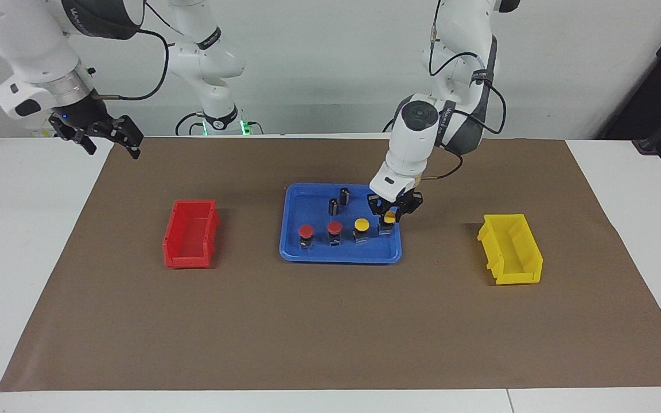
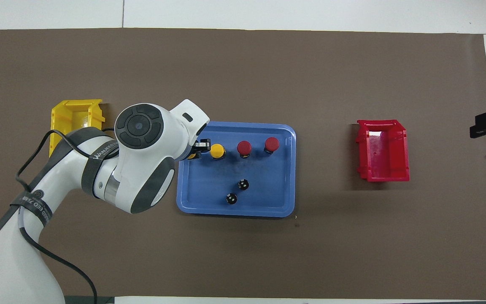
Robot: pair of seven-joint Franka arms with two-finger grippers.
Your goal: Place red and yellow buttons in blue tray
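The blue tray (image 1: 296,252) (image 2: 276,202) lies mid-table. In it stand two red buttons (image 1: 306,231) (image 1: 334,228) (image 2: 272,144) (image 2: 244,147) and a yellow button (image 1: 361,224) (image 2: 217,150) in a row. My left gripper (image 1: 388,219) (image 2: 194,153) is shut on a second yellow button (image 1: 389,218) (image 2: 191,156), low over the tray's end toward the left arm, beside the first yellow one. My right gripper (image 1: 111,135) waits raised over the table edge at the right arm's end; only its tip (image 2: 485,124) shows in the overhead view.
Two dark capless cylinders (image 1: 333,206) (image 1: 344,195) (image 2: 243,184) (image 2: 231,198) stand in the tray, nearer the robots than the buttons. A red bin (image 1: 190,233) (image 2: 382,152) sits toward the right arm's end, a yellow bin (image 1: 511,248) (image 2: 72,116) toward the left arm's end.
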